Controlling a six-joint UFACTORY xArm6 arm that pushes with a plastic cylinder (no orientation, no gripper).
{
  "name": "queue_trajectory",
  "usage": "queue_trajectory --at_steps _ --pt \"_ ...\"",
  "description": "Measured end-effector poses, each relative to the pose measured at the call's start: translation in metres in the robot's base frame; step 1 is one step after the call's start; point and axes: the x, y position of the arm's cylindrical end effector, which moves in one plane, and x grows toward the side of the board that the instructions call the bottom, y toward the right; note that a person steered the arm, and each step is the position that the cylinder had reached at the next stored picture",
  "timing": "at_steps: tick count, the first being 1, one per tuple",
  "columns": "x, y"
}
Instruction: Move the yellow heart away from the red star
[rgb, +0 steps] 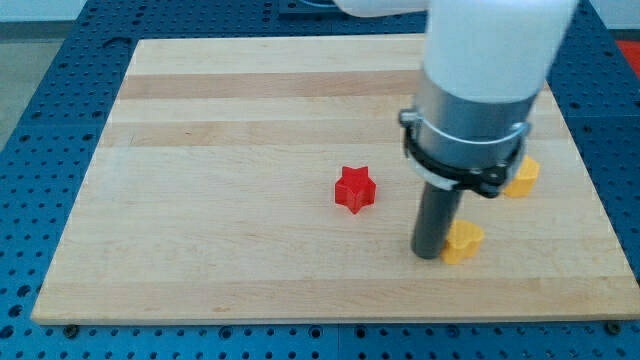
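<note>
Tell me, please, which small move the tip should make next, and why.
Probably a short push toward the view's right. My tip stands against the left side of the yellow block at the view's bottom, with the red star up and left of it. Pushing right would widen that gap. Another yellow block lies farther up.

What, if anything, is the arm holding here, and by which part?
Nothing is held. My tip only presses against the left side of a yellow block, right of the red star.
</note>
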Motion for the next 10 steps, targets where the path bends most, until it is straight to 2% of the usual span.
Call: queue_trajectory --at_steps 1,3,4,6,8,10 --pt "0.002 0.038" --pt "0.042 0.053" --pt "0.04 0.069" --pt "-0.002 0.07" --pt "0.02 0.082" --pt "0.002 0.089"
